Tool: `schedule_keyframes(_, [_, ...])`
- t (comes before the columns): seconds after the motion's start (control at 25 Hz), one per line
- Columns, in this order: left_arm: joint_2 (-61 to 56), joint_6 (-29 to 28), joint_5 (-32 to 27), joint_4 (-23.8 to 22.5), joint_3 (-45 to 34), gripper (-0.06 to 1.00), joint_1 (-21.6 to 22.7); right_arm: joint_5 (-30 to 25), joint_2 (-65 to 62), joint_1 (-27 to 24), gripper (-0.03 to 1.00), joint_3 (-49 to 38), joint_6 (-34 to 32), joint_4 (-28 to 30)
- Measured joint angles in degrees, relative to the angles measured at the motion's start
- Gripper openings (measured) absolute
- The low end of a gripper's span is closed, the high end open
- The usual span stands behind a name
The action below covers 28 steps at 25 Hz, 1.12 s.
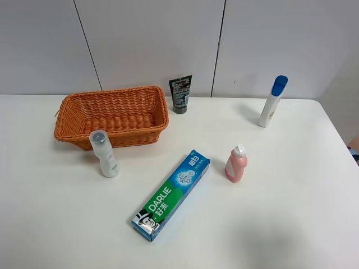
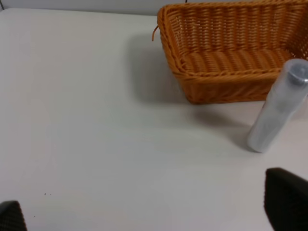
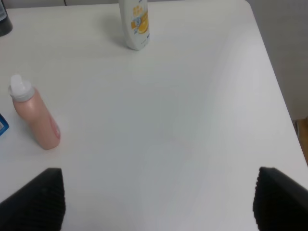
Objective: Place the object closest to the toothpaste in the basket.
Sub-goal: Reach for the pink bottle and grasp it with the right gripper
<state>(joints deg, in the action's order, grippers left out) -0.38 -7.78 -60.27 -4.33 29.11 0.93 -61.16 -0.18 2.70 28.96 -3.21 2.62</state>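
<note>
The blue and green toothpaste box [image 1: 171, 194] lies flat on the white table, front of centre. A small pink bottle [image 1: 236, 163] with a white cap stands just to its right and also shows in the right wrist view [image 3: 36, 120]. The orange wicker basket [image 1: 132, 137] sits at the back left and is empty; it also shows in the left wrist view [image 2: 226, 89]. Neither arm shows in the exterior high view. My left gripper [image 2: 147, 211] is open and empty above bare table, short of the basket. My right gripper [image 3: 159, 199] is open and empty, to the right of the pink bottle.
A white bottle with a grey cap [image 1: 104, 153] stands in front of the basket, seen in the left wrist view too [image 2: 276, 113]. A black tube [image 1: 180, 94] stands just to the right of the basket. A white bottle with a blue cap [image 1: 272, 101] stands at the back right.
</note>
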Motion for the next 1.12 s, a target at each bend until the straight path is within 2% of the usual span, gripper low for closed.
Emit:
schedule_keyframes(0.8, [0.0,0.0,0.0,0.0,0.0,0.99,0.0,-0.1,1.1,1.1,0.78,1.0,-0.1,0.5])
schedule_keyframes(0.96, [0.0,0.0,0.0,0.0,0.0,0.99,0.0,3.3,10.9,1.6,0.78,6.3,0.0,1.6])
schedule_keyframes(1.12, [0.0,0.0,0.0,0.0,0.0,0.99,0.0,9.1,25.8,2.9,0.78,10.8,3.2,-1.6])
